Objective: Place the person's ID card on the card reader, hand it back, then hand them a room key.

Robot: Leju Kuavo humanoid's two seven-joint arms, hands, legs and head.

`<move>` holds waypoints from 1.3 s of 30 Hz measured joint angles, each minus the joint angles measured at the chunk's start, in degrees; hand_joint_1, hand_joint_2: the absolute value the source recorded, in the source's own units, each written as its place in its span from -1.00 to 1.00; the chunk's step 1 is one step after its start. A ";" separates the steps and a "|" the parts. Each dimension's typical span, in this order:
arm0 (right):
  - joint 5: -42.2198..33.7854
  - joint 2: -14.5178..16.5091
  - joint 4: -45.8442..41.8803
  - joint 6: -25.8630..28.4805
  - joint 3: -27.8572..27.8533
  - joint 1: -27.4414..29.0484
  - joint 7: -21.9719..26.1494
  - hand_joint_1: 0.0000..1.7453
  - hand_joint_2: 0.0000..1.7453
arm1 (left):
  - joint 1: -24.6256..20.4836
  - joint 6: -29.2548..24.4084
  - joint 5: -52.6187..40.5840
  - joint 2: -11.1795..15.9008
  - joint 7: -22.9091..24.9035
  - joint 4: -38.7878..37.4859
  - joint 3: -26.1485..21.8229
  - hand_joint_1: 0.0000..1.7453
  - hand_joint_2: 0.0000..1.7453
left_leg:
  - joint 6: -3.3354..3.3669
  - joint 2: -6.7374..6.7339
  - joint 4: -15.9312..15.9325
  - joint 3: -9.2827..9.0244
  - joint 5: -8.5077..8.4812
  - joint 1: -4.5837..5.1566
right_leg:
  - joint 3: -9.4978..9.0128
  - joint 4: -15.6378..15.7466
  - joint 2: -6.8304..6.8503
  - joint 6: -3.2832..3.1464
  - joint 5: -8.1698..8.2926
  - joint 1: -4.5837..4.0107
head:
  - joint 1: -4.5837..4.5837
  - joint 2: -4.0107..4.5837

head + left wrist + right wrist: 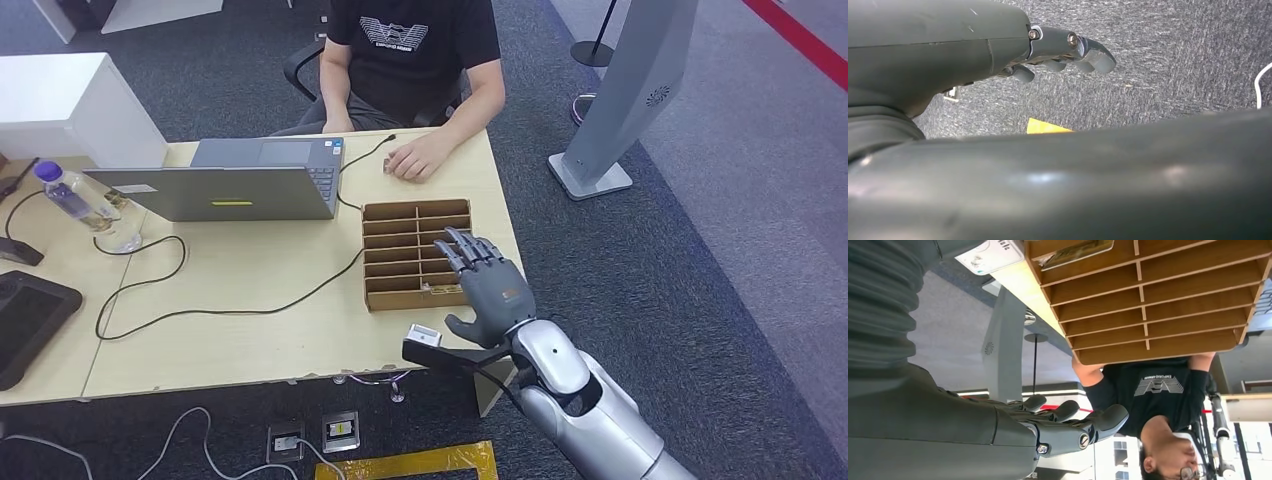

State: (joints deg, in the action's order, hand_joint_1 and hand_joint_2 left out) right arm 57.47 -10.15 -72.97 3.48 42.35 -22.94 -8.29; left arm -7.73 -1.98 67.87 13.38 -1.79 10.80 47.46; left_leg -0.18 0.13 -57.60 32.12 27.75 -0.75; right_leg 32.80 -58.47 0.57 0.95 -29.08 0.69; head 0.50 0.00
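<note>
Right robot hand (487, 285) — fingers spread, over wooden tray (400, 255)

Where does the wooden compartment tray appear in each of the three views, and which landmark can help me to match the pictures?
Head view: the wooden compartment tray lies on the desk's right part, in front of the seated person, with the right hand above its near right corner.
Left wrist view: not in it; carpet and the left hand.
Right wrist view: the tray takes up the upper right, seen turned.
Shared landmark: the person's black shirt, behind the tray.
</note>
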 joint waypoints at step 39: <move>1.15 2.63 7.33 4.38 0.21 -0.06 2.78 -1.00 1.00 | 0.00 0.13 -0.61 0.00 0.00 -0.02 0.88 -1.00 -1.00 | 0.00 0.01 0.00 -0.01 0.00 0.00 | 0.01 0.00 -0.01 0.00 0.00 0.00 | 0.00 0.00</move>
State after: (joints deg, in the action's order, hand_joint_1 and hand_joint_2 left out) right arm 58.61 -7.51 -65.64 7.85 42.56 -22.99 -5.52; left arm -7.73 -1.86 67.26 13.38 -1.79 10.78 48.34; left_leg -0.18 0.14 -57.60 32.11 27.75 -0.75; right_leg 32.81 -58.47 0.57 0.95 -29.08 0.69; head 0.50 0.00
